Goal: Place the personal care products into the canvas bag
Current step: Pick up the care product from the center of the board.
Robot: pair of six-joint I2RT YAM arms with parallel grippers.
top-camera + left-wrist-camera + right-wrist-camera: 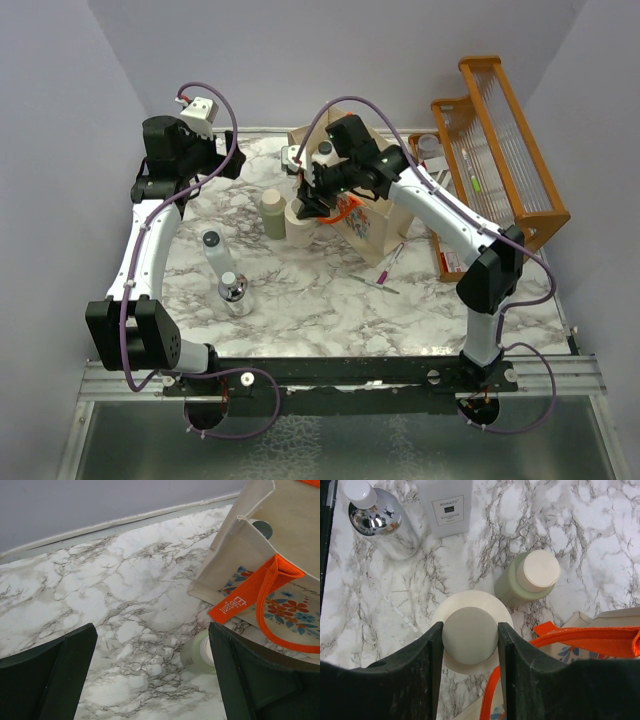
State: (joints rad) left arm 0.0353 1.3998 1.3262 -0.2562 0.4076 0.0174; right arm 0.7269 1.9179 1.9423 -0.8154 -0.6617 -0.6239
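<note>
The right gripper (470, 630) pinches the cap of the beige bottle (465, 602) in its jaws, on the surface (580, 520) beside the canvas bag (380, 235); the left gripper (152, 645) has its jaws spread. Lifting could snag the orange handle (590, 635) close by, tipping the bag

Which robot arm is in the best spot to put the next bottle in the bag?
Right, probably. The right claw grips the beige bottle by its cap, beside the canvas bag. The left claw is open above the tabletop, holding nothing.
</note>
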